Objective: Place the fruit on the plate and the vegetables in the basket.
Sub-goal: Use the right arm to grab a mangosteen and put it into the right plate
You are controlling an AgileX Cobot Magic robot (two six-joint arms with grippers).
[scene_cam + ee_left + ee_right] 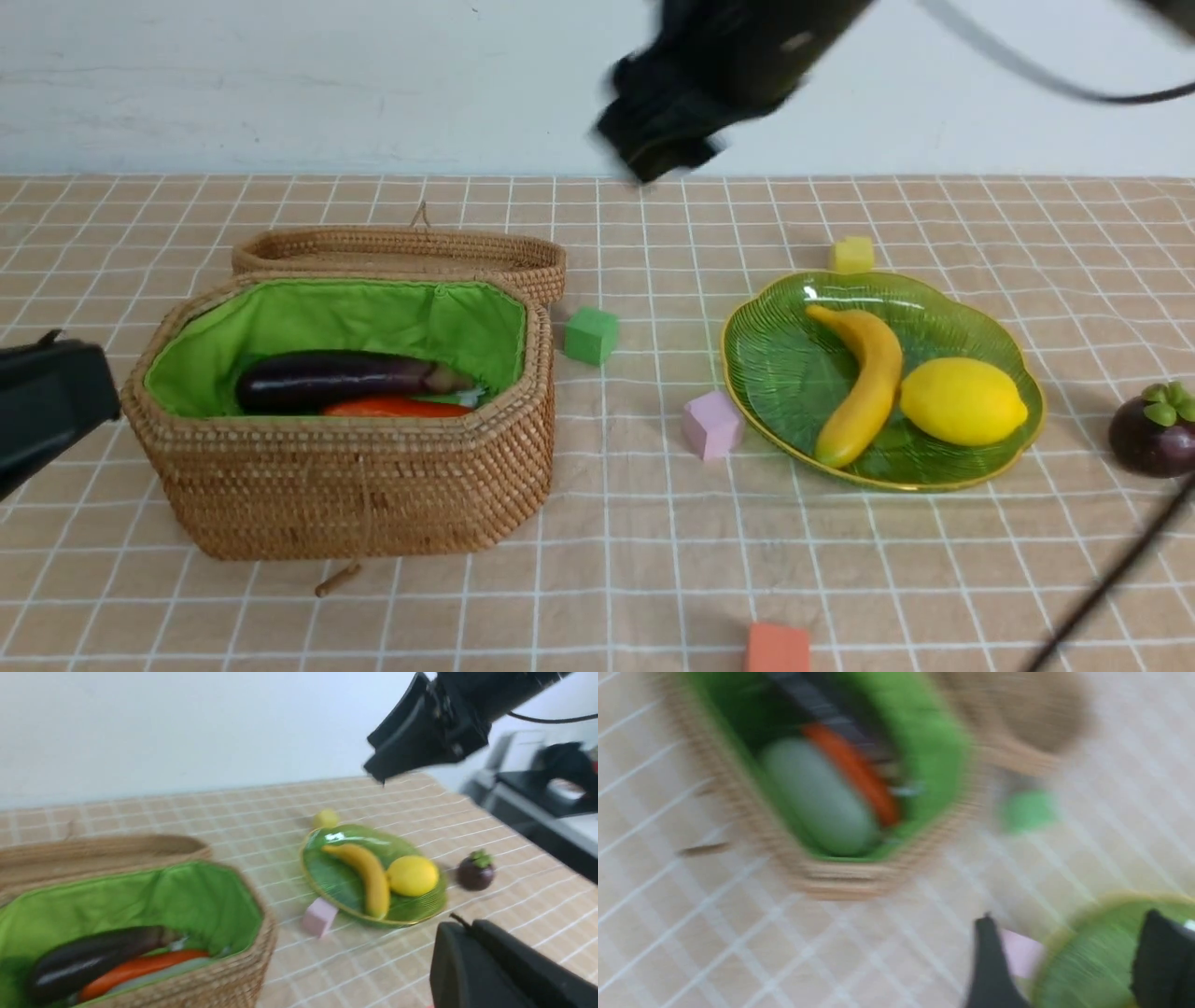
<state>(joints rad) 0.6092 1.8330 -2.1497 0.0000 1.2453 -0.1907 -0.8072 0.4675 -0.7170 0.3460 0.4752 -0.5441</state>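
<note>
The right gripper (pixel 1070 917) is raised over the surface (pixel 653 541), its jaws parted and released. Between and beyond these jaws, the right wrist view shows part of the plate (pixel 784 373), of glossy, ribbed green glass; a pink cube (pixel 712 425) appears beside one jaw. The left gripper (pixel 462 926) has its jaws clenched on nothing, near the basket (pixel 355 495), an octagon of coarse brown wicker lined with creased green cloth. The basket holds the glossy eggplant (pixel 345 378), the slim orange carrot (pixel 397 407) and the smooth, pale radish (pixel 819 793); both wrist views reveal the radish, which the front view hides. Below the raised jaws, the front view shows the curved banana (pixel 864 383) and dimpled lemon (pixel 963 401) on the plate. Only the front and left wrist views include the round mangosteen (pixel 1155 431), on the surface beside the plate.
</note>
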